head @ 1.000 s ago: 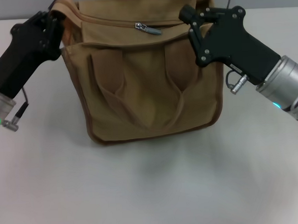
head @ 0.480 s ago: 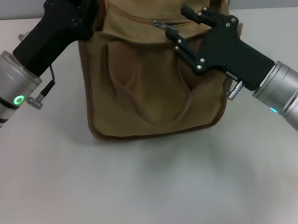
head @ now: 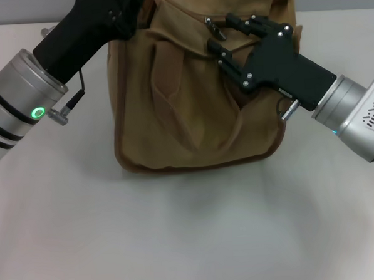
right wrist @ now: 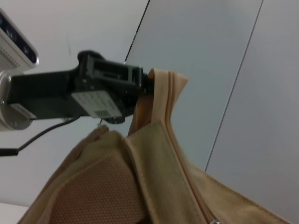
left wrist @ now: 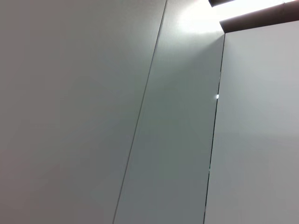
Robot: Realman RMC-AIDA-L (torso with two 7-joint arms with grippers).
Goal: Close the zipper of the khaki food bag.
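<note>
I have the left gripper (right wrist: 142,86) pinching the bag's (head: 191,108) top corner on the table (head: 179,228), tensioning the zipper (head: 215,29); the right gripper (head: 222,34), jaws spread, reaches for its pull.

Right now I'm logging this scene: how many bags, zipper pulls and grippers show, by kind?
khaki food bag: 1
zipper pull tab: 1
Grippers: 2, left gripper and right gripper
Total: 4
</note>
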